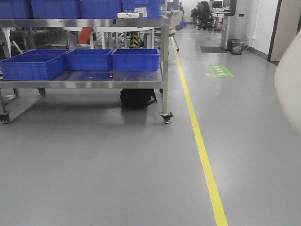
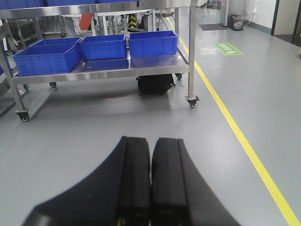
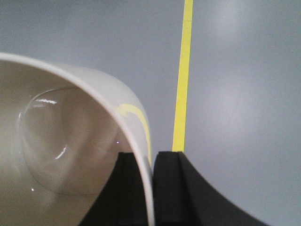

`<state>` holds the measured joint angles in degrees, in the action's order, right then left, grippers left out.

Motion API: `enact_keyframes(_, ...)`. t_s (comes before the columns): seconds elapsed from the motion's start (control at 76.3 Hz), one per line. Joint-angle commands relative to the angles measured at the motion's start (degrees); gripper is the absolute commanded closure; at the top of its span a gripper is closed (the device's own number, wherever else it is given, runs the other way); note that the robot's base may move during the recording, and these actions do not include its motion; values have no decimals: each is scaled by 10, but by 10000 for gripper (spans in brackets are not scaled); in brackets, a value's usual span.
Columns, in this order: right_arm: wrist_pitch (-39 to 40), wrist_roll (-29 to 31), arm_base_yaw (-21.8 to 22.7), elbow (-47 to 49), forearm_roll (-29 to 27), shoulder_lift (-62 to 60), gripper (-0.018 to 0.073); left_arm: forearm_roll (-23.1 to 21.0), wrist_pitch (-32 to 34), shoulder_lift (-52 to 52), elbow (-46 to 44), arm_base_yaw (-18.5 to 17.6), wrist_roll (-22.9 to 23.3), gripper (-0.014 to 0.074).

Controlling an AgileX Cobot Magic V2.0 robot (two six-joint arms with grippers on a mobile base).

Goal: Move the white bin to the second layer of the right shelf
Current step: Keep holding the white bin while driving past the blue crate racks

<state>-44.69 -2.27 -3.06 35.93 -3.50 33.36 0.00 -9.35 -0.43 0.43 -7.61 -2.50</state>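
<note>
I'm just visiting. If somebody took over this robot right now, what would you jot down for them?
Left gripper: shut, empty.
Right gripper: shut on the rim wall of the white bin, which is held aloft near the yellow line.
Done: the bin is picked up.
Left: the roller shelf is not in view. Only a steel cart with blue crates shows ahead. Find the shelf and set the bin on its second layer.

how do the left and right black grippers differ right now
The left black gripper is shut on nothing, fingers pressed together; the right black gripper is shut on the wall of the glossy cream-white plastic bin. The left one faces the wheeled steel cart holding blue crates; the right one points down at grey floor and a yellow floor line. Both have broad black fingers.
</note>
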Motion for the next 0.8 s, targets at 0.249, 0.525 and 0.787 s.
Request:
enact_keyframes(0.249,48,2,4,16,-7,0,450,0,49,-8,21,-2,3,512)
enact_keyframes(0.525,48,2,4,16,-7,0,450,0,49,-8,21,-2,3,512)
enact_keyframes(0.787,49,2,4,16,-7,0,450,0,49,-8,21,-2,3,512)
